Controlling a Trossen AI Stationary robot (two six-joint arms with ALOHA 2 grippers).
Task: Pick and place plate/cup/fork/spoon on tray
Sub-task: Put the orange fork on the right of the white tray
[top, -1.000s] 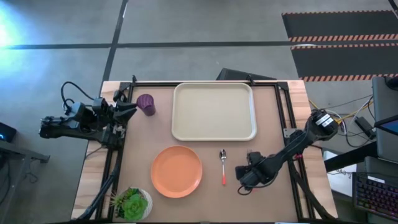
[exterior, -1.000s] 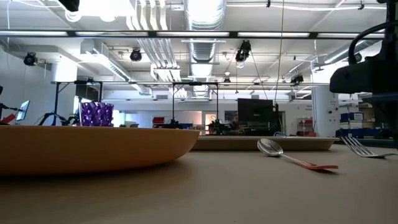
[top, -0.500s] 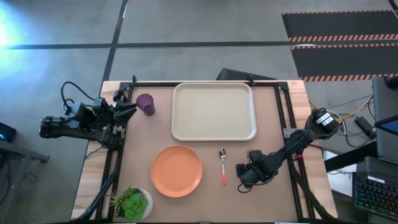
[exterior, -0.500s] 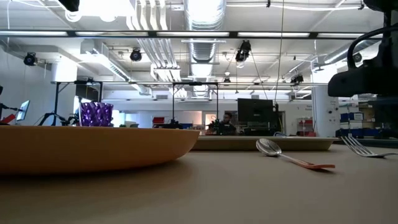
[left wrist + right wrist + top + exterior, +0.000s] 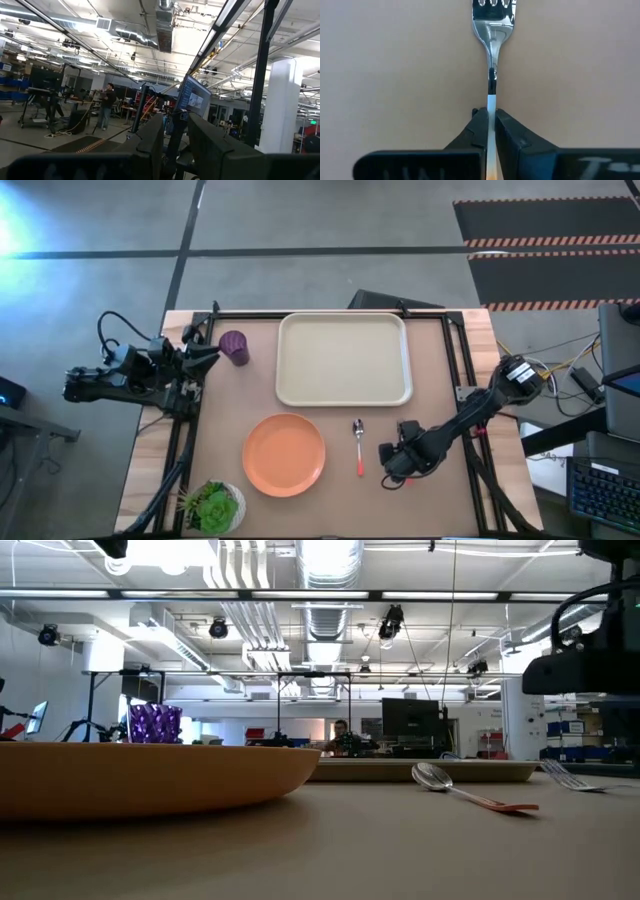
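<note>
1. Floor [image 5: 330, 230]: grey concrete crossed by dark lines, with a black mat [image 5: 545, 225] edged in orange-and-white hazard stripes.
2. Ceiling [image 5: 320, 570]: white, exposed, carrying ribbed ducts [image 5: 330, 565] and strip lights [image 5: 150, 595].
3. Far room: benches, a dark monitor [image 5: 410, 718] and a seated person [image 5: 342, 735].
4. Column [image 5: 282, 105]: white, beside black frame posts [image 5: 257, 75]; a standing person [image 5: 106, 105] on the open floor.
</note>
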